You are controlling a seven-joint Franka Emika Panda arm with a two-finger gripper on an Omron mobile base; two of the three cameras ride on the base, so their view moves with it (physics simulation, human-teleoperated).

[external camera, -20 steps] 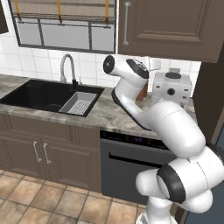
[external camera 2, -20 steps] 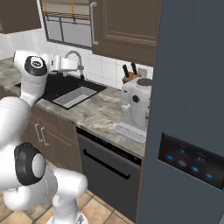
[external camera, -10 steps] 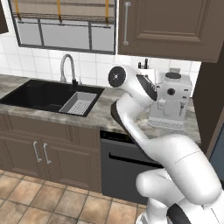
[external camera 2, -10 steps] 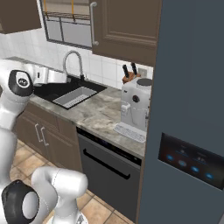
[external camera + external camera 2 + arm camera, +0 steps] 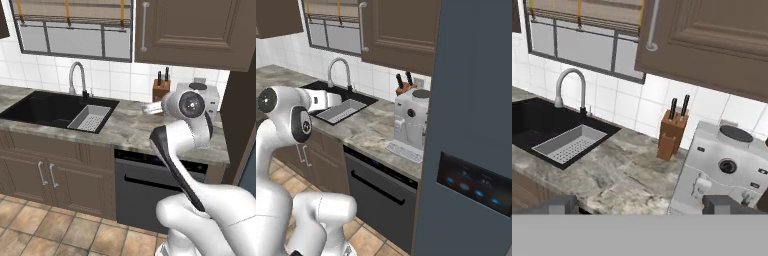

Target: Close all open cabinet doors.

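Brown wooden cabinet door [image 5: 195, 30], silver bar handle [image 5: 144, 27], hangs on the wall above the granite tabletop [image 5: 125, 127], over knife block [image 5: 673, 131] and coffee machine [image 5: 724, 167]. Gripper [image 5: 639, 204] fingertips spread apart, holding nothing.
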